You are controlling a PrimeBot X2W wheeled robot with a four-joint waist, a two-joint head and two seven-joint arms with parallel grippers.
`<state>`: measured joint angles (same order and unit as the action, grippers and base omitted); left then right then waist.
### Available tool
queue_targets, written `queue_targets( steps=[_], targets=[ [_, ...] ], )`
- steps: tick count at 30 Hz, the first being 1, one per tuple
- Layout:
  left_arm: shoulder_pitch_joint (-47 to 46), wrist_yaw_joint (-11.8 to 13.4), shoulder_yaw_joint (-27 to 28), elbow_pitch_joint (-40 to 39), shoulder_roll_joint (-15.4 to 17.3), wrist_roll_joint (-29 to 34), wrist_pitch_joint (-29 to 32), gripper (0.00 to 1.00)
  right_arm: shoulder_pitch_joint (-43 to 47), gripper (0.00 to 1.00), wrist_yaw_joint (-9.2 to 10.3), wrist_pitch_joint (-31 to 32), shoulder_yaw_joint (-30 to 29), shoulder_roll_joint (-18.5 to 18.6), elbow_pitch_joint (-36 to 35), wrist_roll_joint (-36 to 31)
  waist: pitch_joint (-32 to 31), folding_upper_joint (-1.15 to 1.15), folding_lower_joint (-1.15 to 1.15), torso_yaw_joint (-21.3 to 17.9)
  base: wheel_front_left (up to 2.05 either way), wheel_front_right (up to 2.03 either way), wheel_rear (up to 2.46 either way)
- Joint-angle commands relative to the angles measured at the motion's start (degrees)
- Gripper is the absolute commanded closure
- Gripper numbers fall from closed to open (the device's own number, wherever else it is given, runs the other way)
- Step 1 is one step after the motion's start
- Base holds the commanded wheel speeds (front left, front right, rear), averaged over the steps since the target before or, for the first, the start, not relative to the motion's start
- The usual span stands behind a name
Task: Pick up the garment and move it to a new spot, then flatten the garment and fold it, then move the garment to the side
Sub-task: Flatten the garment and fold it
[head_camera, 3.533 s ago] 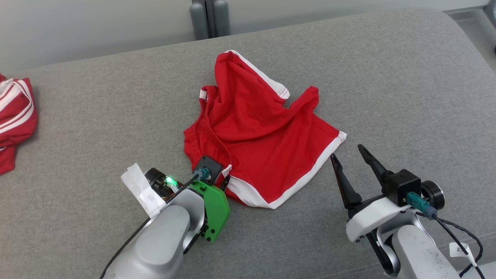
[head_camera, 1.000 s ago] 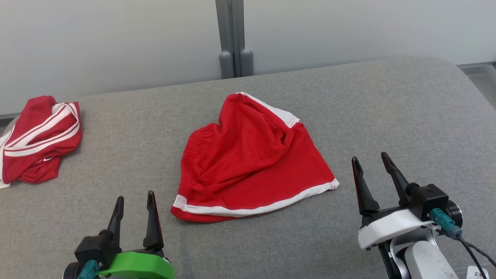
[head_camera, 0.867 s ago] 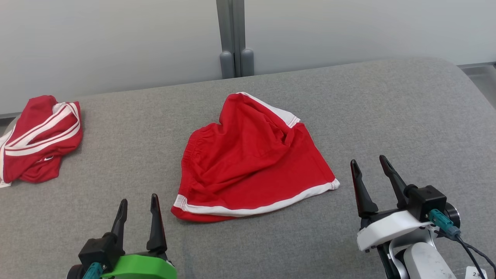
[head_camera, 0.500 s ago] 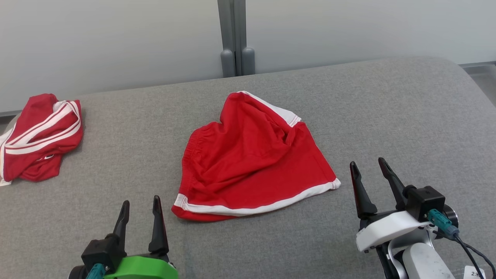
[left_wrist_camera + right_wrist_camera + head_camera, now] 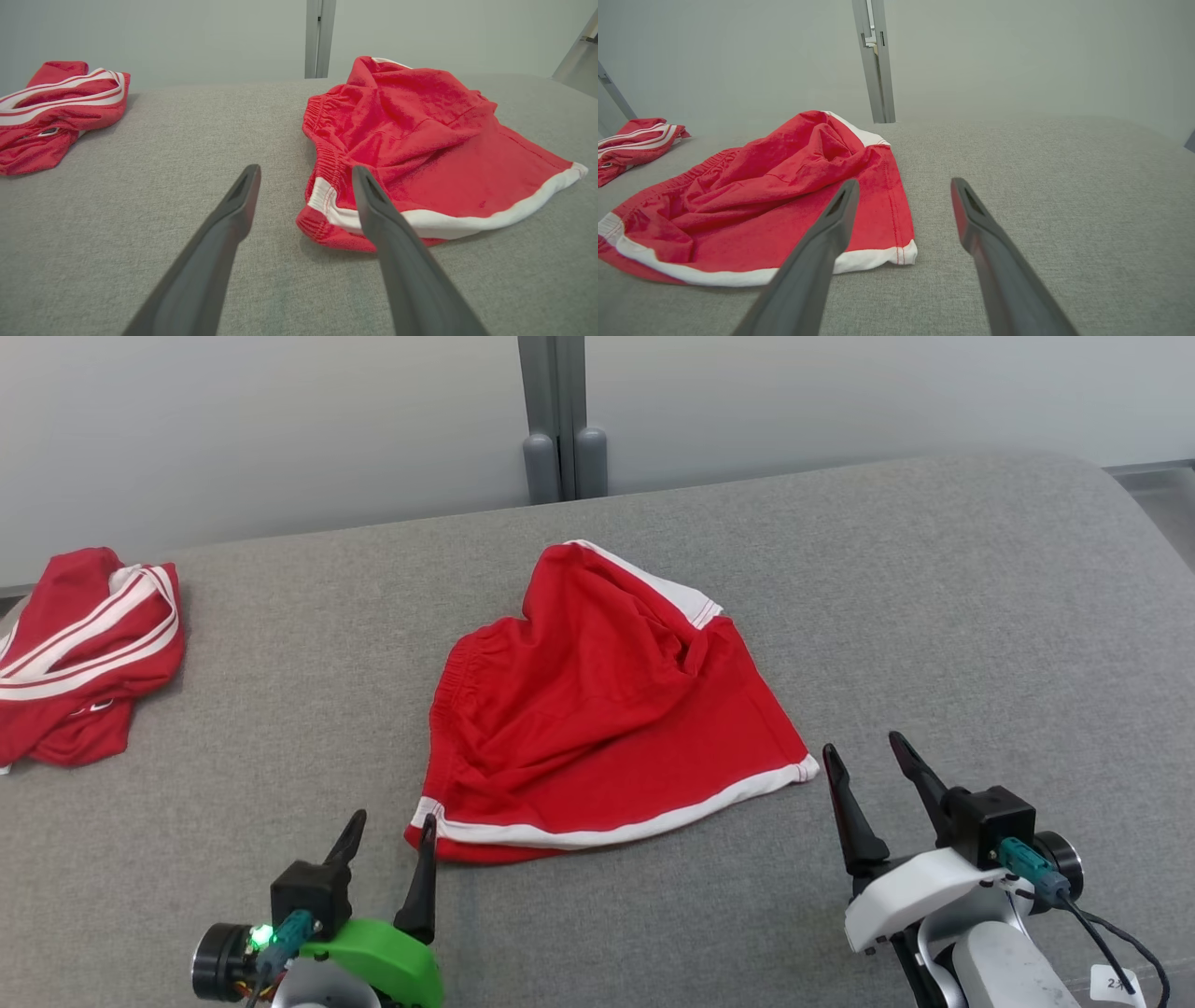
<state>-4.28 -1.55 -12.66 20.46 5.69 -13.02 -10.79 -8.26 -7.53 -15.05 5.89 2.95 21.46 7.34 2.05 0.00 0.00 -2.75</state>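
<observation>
Red shorts with white trim, the garment (image 5: 607, 709) (image 5: 411, 144) (image 5: 784, 186), lie folded over and rumpled in the middle of the grey cushioned surface (image 5: 934, 616). My left gripper (image 5: 390, 823) (image 5: 303, 175) stands open at the garment's near left corner, its right fingertip (image 5: 428, 823) at the white-trimmed hem. My right gripper (image 5: 861, 752) (image 5: 903, 184) stands open just right of the garment's near right corner, holding nothing.
A second red garment with white stripes (image 5: 79, 653) (image 5: 56, 107) (image 5: 635, 140) lies bunched at the far left edge. A grey post (image 5: 553, 420) and pale wall stand behind the surface. The surface curves down at the right.
From 3.5 s ago, the left gripper let go of the garment, which now lies folded over. In the last second the left gripper moved right to the near left corner; the camera shifted slightly.
</observation>
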Motion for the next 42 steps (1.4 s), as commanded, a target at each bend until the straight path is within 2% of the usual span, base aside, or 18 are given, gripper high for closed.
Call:
queue_targets(
  steps=[1,8,12,13,15,17,18,19,31,42],
  targets=[
    [-1.9,-0.6,-0.4,1.3,0.9,0.8,1.5,0.00,-0.7,0.00,0.08,-0.2,0.2,0.2,0.3,-0.3,0.6,0.00,0.00,-0.4,0.00,0.00,0.00],
    [-8.0,-2.8,-3.0,7.2,3.2,1.5,8.9,0.00,-2.3,0.00,0.08,-0.2,1.0,0.6,1.5,-0.2,2.6,0.00,0.00,-2.0,0.00,0.00,0.00],
    [-9.6,-3.5,-3.5,8.7,3.8,0.8,10.6,0.00,-2.7,0.00,0.08,-0.2,0.5,0.7,1.7,-0.4,3.5,0.00,0.00,-2.7,0.00,0.00,0.00],
    [-9.8,-3.5,-3.5,8.9,3.8,0.7,10.8,0.04,-2.7,0.00,0.08,-0.2,0.4,0.8,1.7,-0.4,3.6,0.00,0.00,-2.8,0.00,0.00,0.00],
    [-10.3,-3.7,-3.7,9.2,3.8,0.6,10.9,0.41,-2.9,0.00,0.08,-0.2,0.2,1.2,2.0,-0.5,3.9,0.00,0.00,-2.9,0.00,0.00,0.00],
    [-10.6,-3.8,-3.8,9.4,3.8,0.3,10.8,0.69,-2.9,0.00,0.08,-0.2,0.1,1.5,2.6,-1.1,4.1,0.00,0.00,-2.9,0.00,0.00,0.00],
    [-10.7,-3.9,-3.9,9.4,3.8,0.3,10.8,0.87,-3.2,0.00,0.08,-0.1,0.1,1.9,3.2,-1.4,4.2,0.00,0.00,-2.8,0.00,0.00,0.00],
    [-10.7,-3.9,-4.0,9.3,3.7,0.1,10.6,1.00,-3.6,0.00,0.08,0.0,0.2,2.3,3.6,-1.8,4.3,0.00,0.00,-2.8,0.00,0.00,0.00],
    [-9.8,-4.2,-4.7,7.6,3.1,-1.7,9.6,1.00,-10.2,0.00,0.08,2.9,5.6,5.2,15.1,-2.2,5.2,0.00,0.00,-0.9,0.00,0.00,0.00],
    [-8.8,-3.4,-5.3,6.6,1.9,-2.7,8.0,1.00,-16.9,0.00,0.08,0.9,11.4,3.9,27.0,2.3,5.8,0.00,0.00,1.2,0.00,0.00,0.00]
  ],
)
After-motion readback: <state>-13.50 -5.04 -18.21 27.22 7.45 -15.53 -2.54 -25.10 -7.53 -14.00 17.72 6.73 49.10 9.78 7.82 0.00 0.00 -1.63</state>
